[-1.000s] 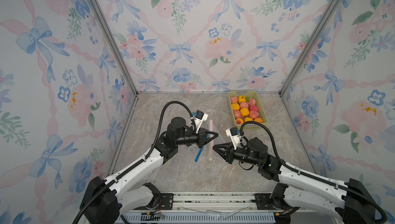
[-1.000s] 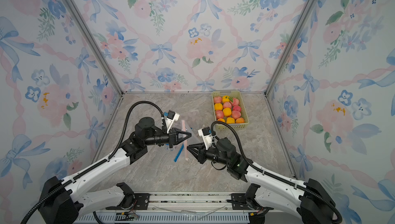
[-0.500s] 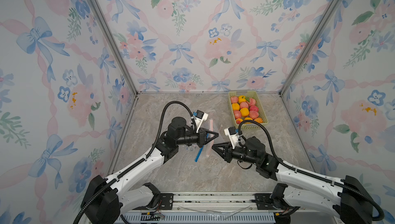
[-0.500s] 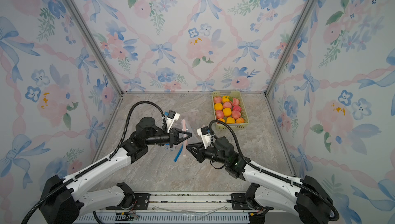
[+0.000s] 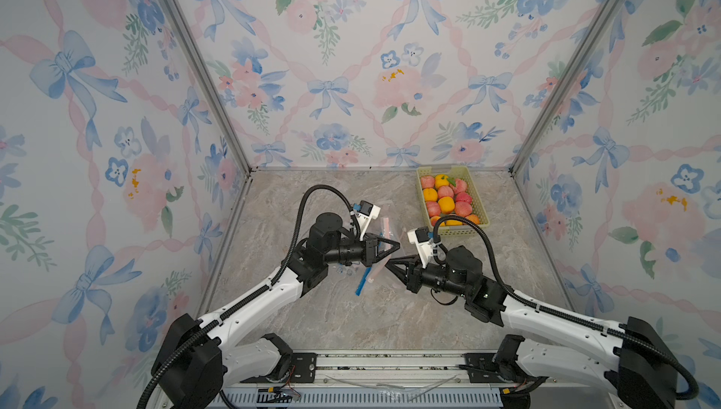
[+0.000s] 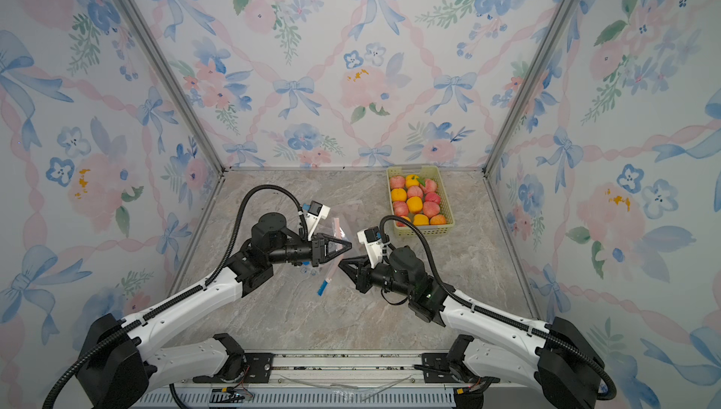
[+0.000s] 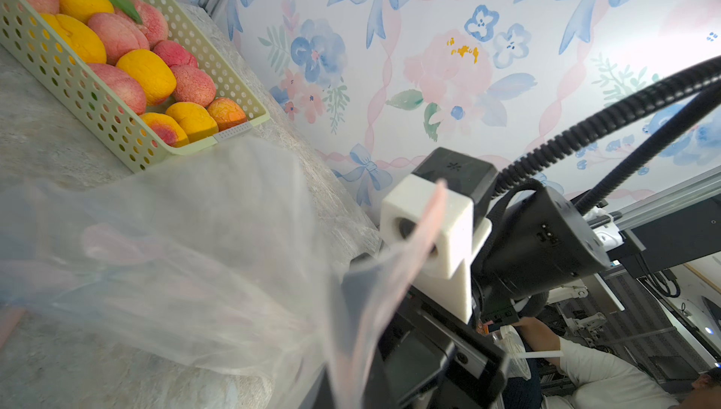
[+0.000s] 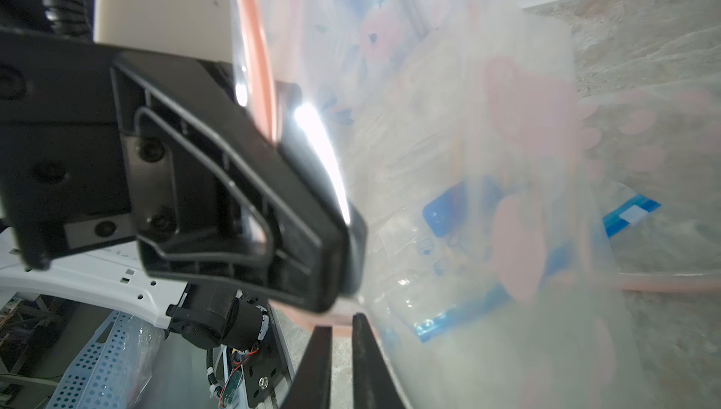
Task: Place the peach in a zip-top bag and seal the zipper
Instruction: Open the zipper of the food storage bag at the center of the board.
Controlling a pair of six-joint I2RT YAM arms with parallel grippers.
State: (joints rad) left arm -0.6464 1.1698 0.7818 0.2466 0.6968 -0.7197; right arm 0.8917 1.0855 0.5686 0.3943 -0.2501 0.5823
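A clear zip-top bag (image 5: 366, 274) with a pink zipper strip hangs over the table's middle. My left gripper (image 5: 397, 247) is shut on its upper edge. The bag (image 7: 195, 251) fills much of the left wrist view and hides those jaws. My right gripper (image 5: 387, 264) points at the left one, just below and right of it. In the right wrist view its fingertips (image 8: 339, 323) stand a narrow gap apart at the bag's (image 8: 487, 192) pink edge, with nothing visibly between them. Peaches (image 5: 444, 191) lie in the green basket (image 5: 482, 208).
The basket (image 6: 448, 208) stands at the back right against the wall, holding several peaches and oranges (image 6: 414, 204). Flowered walls close off the left, back and right. A metal rail (image 5: 370, 364) runs along the front edge.
My right gripper has moved left and forward, closer to the left gripper and the bag, and its jaws have narrowed. The left gripper has held the bag nearly still.
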